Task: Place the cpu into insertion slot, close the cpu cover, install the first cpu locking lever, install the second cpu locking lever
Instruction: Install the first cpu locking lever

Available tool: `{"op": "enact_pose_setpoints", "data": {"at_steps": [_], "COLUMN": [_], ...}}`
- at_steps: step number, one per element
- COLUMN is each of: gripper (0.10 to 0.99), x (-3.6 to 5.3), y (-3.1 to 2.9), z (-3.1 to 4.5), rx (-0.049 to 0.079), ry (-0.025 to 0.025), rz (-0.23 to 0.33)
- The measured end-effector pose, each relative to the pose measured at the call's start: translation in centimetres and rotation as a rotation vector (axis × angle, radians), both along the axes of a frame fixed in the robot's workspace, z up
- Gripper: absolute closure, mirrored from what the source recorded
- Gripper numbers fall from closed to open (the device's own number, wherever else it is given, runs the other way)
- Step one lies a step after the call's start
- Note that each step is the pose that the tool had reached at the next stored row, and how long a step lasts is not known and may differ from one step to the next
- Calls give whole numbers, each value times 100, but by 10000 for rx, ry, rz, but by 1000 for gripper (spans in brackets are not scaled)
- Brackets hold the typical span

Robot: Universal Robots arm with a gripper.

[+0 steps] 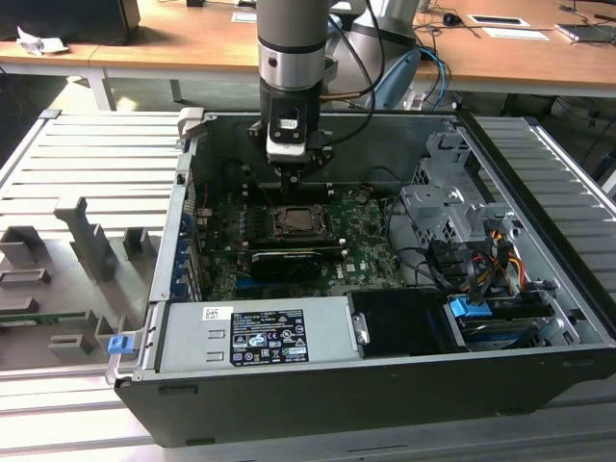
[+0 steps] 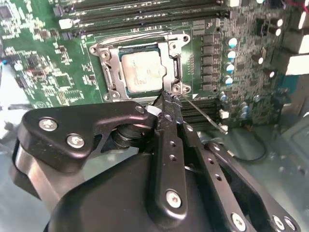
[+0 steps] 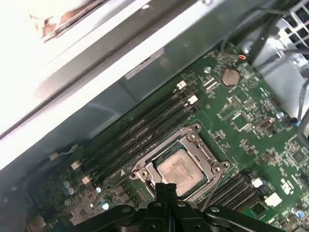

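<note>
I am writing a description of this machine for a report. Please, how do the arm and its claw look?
The arm is a grey metal cylinder with a shiny silver ring, and black cables hang beside it. Below sits a black block carrying a white part. The claw is matt black: flat jointed link bars fixed by silver screws, narrowing to slim fingers with small holes.

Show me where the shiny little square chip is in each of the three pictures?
Exterior view: the cpu lies in the insertion slot on the green board, just below the gripper.
Second wrist view: the cpu sits inside the cpu cover, beyond the fingers.
First wrist view: the cpu sits just past the fingers.
Shared landmark: the long black memory slots beside the socket.
</note>
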State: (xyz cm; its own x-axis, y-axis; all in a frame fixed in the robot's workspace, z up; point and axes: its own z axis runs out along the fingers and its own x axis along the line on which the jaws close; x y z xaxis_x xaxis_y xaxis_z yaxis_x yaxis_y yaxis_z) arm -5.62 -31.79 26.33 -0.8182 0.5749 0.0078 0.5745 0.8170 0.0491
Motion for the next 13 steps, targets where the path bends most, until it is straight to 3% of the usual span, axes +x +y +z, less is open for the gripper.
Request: {"op": "enact_pose_setpoints", "data": {"at_steps": [3,8,13], "gripper": [980,980,980], "x": [0,0,0], "y": [0,0,0], "z": [-3,-9,-18], "rx": [-146,-153,-153], "ry": [1,-8,-22], "rz": [955,2091,4037]}}
